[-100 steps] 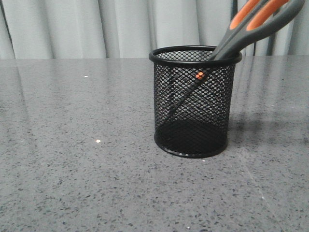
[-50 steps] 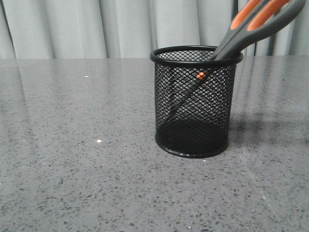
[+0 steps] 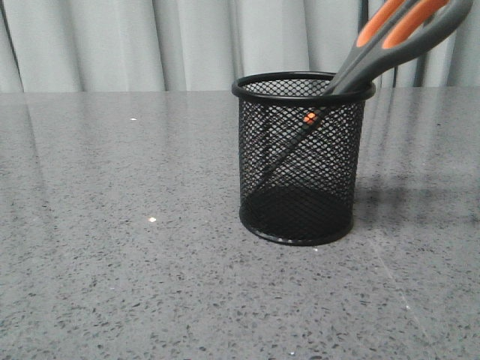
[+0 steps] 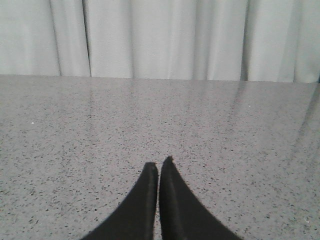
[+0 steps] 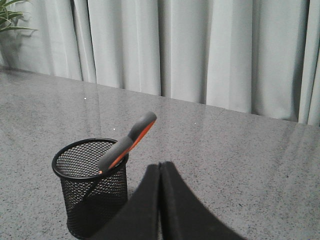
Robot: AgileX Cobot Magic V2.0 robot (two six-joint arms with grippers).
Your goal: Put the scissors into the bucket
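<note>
Scissors (image 3: 390, 41) (handles up) stand inside bucket (image 3: 300, 161).

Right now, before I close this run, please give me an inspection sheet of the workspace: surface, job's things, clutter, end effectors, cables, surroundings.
Surface: grey speckled table, a few tiny white specks on it.
Job's things: scissors stand blades down in the bucket, leaning on its rim, handles sticking out above; the bucket is upright.
Clutter: nothing seen.
End effectors: left end effector shut, holding nothing, over bare table; right end effector shut, holding nothing, apart from the bucket.
Cables: nothing seen.
Surroundings: pale curtain behind the table; green plant leaves at one corner of the right wrist view.
</note>
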